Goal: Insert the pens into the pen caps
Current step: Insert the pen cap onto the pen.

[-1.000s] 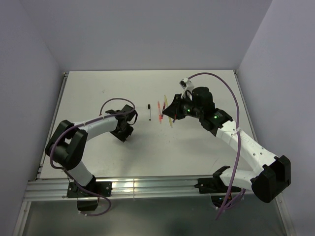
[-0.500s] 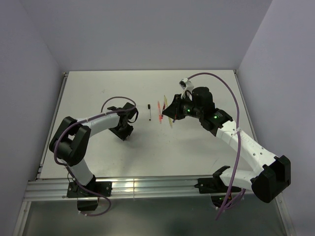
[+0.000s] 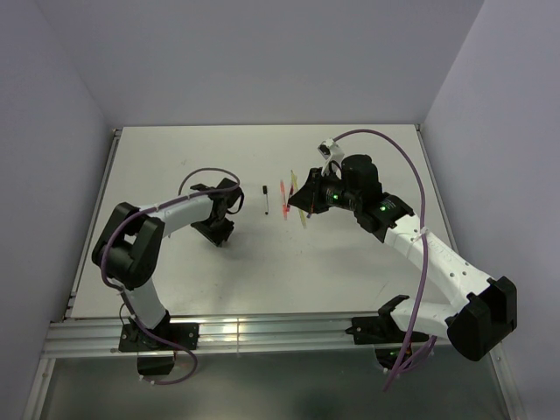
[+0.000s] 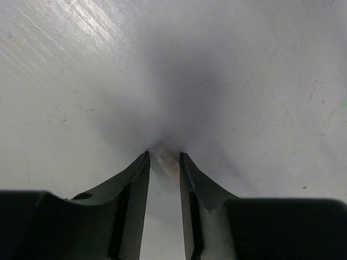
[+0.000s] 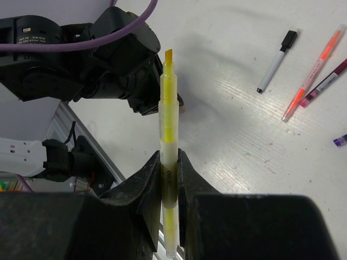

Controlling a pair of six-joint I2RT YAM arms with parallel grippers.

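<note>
A yellow highlighter pen with a clear barrel (image 5: 168, 116) is clamped between the closed fingers of the right gripper (image 5: 168, 162). It is gripped low on the barrel, and its wedge tip stands well beyond the fingertips. Beyond this gripper and to its right, four more pens are seen lying on the white table (image 5: 227, 141): a white marker with a black end (image 5: 276, 60), just beside each other a slim orange pen (image 5: 313, 76) and a dark purple pen (image 5: 328, 82), and one showing only its purple end.

The left gripper (image 4: 164, 154) is pointed down at the table, its tips at or just above the surface. Its jaws are held a narrow gap apart. A tiny whitish-clear cap stub (image 4: 164, 162) is seen in that gap, right at the fingertips. Whether the fingers are pressed on the stub or merely flank it cannot be told.

In the overhead view, the white marker lies between the two grippers.
</note>
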